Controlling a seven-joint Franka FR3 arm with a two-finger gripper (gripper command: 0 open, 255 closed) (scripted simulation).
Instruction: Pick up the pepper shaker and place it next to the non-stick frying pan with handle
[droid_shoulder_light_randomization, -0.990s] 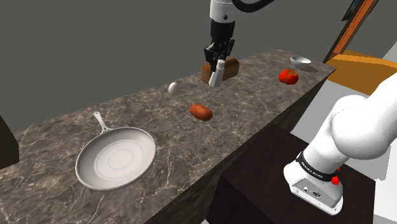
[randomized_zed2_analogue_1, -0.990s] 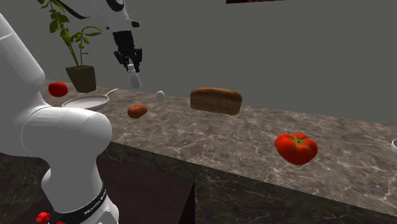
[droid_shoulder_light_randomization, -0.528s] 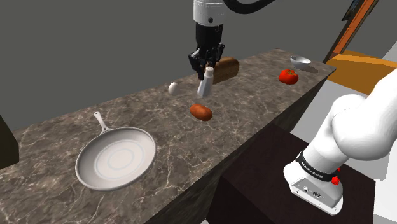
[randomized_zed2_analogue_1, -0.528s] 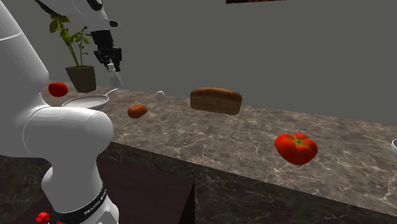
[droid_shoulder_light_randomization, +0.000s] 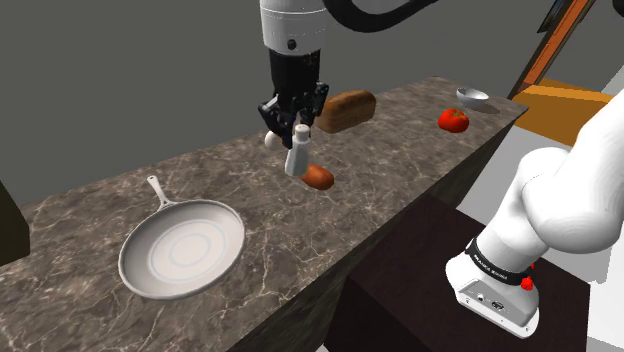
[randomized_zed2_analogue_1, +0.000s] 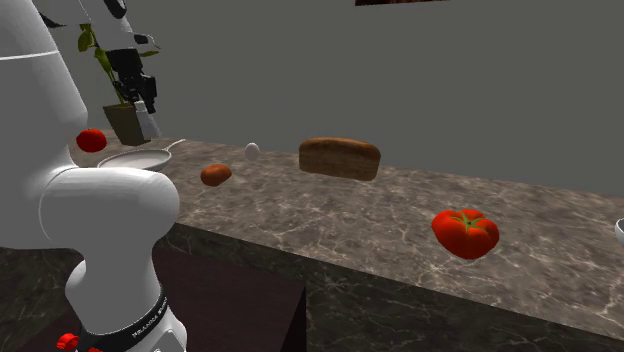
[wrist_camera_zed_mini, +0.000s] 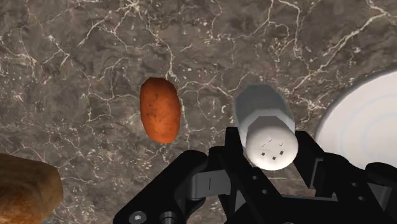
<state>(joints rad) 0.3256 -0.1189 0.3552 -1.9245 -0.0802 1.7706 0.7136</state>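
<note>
The pepper shaker (droid_shoulder_light_randomization: 296, 158) is a pale grey bottle with a white perforated cap. It hangs tilted in the air above the marble counter (droid_shoulder_light_randomization: 400, 170), and my gripper (droid_shoulder_light_randomization: 296, 128) is shut on its top. In the wrist view the black fingers (wrist_camera_zed_mini: 312, 159) clasp the shaker (wrist_camera_zed_mini: 267, 130) just below its cap. The frying pan (droid_shoulder_light_randomization: 182, 248), light grey with a thin handle, lies on the counter toward the shoulder view's left, apart from the shaker. Its rim (wrist_camera_zed_mini: 359, 121) shows close beside the gripper (wrist_camera_zed_mini: 270, 159). In the second exterior view the gripper (randomized_zed2_analogue_1: 140, 98) hangs above the pan (randomized_zed2_analogue_1: 135, 158).
An orange potato (droid_shoulder_light_randomization: 318, 176) lies to one side of the shaker, and a white egg (droid_shoulder_light_randomization: 270, 140) lies behind it. Further along stand a bread loaf (droid_shoulder_light_randomization: 345, 110), a tomato (droid_shoulder_light_randomization: 453, 120) and a small bowl (droid_shoulder_light_randomization: 473, 97). A potted plant (randomized_zed2_analogue_1: 118, 70) stands beyond the pan.
The arm has carried the shaker from in front of the bread loaf toward the pan, passing over the potato and dropping a little. The grip is unchanged.
</note>
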